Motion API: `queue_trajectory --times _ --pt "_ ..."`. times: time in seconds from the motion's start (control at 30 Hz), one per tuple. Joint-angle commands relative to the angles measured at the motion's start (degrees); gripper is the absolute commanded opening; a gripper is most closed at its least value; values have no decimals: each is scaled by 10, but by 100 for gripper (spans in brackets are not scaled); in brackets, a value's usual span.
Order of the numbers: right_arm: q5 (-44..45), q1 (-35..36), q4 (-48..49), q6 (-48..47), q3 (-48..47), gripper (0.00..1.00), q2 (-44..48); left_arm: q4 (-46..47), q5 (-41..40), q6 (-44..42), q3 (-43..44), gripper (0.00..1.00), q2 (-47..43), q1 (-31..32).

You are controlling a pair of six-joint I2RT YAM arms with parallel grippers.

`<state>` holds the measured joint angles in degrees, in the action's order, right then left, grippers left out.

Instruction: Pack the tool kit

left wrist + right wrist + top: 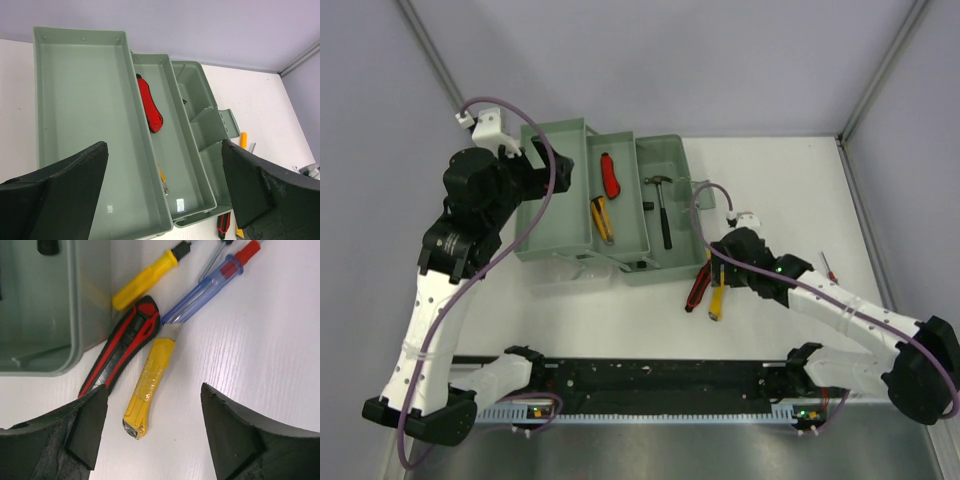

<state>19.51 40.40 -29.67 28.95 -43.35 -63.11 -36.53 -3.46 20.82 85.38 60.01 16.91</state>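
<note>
Top view, toolbox (570, 200): trays fanned open, far left-centre of table (770, 180); hammer (664, 215) lies inside.
Top view, L gripper (535, 160): over the box's left tray, well apart from the loose tools.
Top view, R gripper (715, 268): right above the loose tools by the box's near-right corner, so R is your nearer arm.
L wrist, L gripper (164, 147): jaws fully wide, nothing held; below it a bare tray, red tool (150, 102) in the next tray.
R wrist, R gripper (152, 400): jaws well apart, empty.
R wrist, yellow cutter (150, 380): directly below you, between the fingers; long axis runs across the closing line, slightly tilted.
R wrist, red-black cutter (125, 350): just beside it on the box side, its end close to that finger.
R wrist, others: yellow-handled screwdriver (145, 280) and blue-handled screwdriver (200, 295) lie beyond.
Next, prob.: drop straight down; mind you don't snag the red-black one.
</note>
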Motion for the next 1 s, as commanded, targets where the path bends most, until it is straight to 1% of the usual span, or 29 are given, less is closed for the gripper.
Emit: queue_trajectory --times 0.0,0.1,0.2,0.37,0.5,0.7,0.77,0.83,0.97 --pt "-52 -3 36 24 38 72 -15 30 5 -8 -2 98 -6 -2" --pt "-82 -3 79 36 73 71 -4 28 1 -9 0 98 -8 -2" --pt "-83 -3 116 44 98 72 8 25 -1 -10 1 98 -9 -2" --pt "-70 -2 116 50 102 71 -45 25 -1 -9 3 98 -9 -2" --pt "-59 -3 128 56 107 65 -85 24 0 -9 6 98 -9 -2" --pt "-15 -3 132 74 107 56 -123 24 1 -7 7 98 -8 -2" --pt "6 -2 129 76 102 50 -133 24 3 -6 7 98 -7 -2" --pt "23 -3 107 87 96 39 -138 23 3 -6 7 98 -7 -2" --pt "26 -3 91 88 90 23 -118 22 -1 -6 7 98 -8 -2"
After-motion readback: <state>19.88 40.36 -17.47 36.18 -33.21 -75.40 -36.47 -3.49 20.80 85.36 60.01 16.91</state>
